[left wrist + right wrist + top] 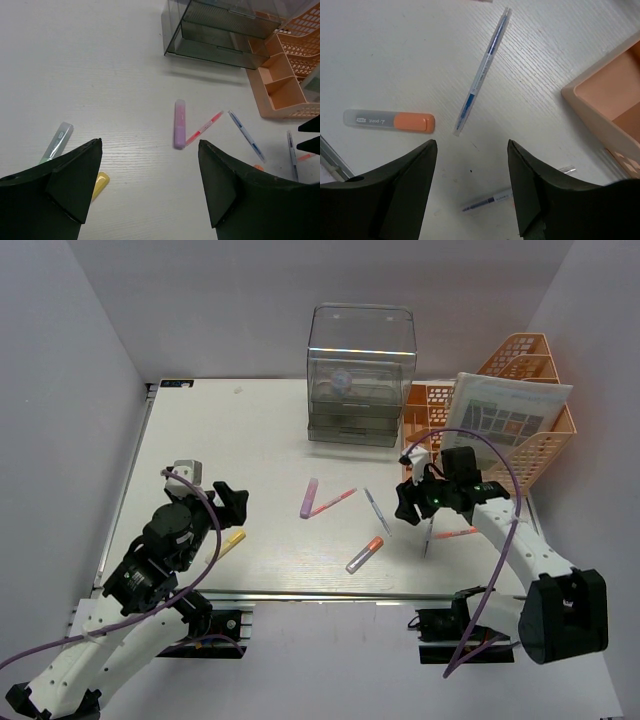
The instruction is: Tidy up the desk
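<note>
The white desk (250, 440) carries scattered stationery. A purple highlighter (310, 497) (179, 124), a pink pen (333, 502) (203, 128) and a blue pen (377, 510) (482, 72) lie mid-desk. An orange-capped highlighter (365, 554) (390, 120) lies nearer the front. My left gripper (238, 500) (150, 145) hovers open and empty over bare desk, with a yellow highlighter (232, 541) (100, 184) by its left finger. My right gripper (403, 503) (471, 145) is open above a dark-blue pen (428, 537) (490, 200), not touching it.
A clear drawer box (360, 375) (220, 30) stands at the back centre. An orange mesh tray rack (530, 435) (287, 80) holding a printed sheet stands back right. A grey-green highlighter (56, 142) lies left of my left gripper. An orange pen (455, 533) lies near the right arm.
</note>
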Motion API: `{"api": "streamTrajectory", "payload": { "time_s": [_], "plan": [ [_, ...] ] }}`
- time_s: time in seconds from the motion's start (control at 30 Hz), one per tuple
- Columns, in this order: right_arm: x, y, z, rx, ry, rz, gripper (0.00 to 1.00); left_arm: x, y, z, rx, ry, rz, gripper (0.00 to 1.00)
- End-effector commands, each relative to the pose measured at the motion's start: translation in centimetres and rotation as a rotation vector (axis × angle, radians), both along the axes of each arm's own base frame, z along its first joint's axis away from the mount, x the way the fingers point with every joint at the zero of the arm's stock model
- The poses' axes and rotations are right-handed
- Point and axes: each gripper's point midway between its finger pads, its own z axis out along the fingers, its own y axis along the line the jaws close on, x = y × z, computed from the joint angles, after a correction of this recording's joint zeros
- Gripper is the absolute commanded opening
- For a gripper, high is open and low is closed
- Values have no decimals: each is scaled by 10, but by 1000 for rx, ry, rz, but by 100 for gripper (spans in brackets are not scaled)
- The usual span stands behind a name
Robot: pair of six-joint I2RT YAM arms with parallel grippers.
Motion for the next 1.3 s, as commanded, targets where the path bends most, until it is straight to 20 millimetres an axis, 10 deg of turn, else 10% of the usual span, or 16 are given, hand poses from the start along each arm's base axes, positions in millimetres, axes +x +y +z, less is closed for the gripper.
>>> {"api": "streamTrajectory", "payload": {
  "time_s": [0.0,0.37,1.27],
  "plan": [
    [22,5,10,-26,-58,-23,64,1,9,1,11,-11,42,88],
    [56,25,-10,-155,-7,-64,74,1,15,-5,25,14,76,89],
    [60,58,-69,-316,101,10,51,-7,22,-9,13,21,87,90]
  ]
}}
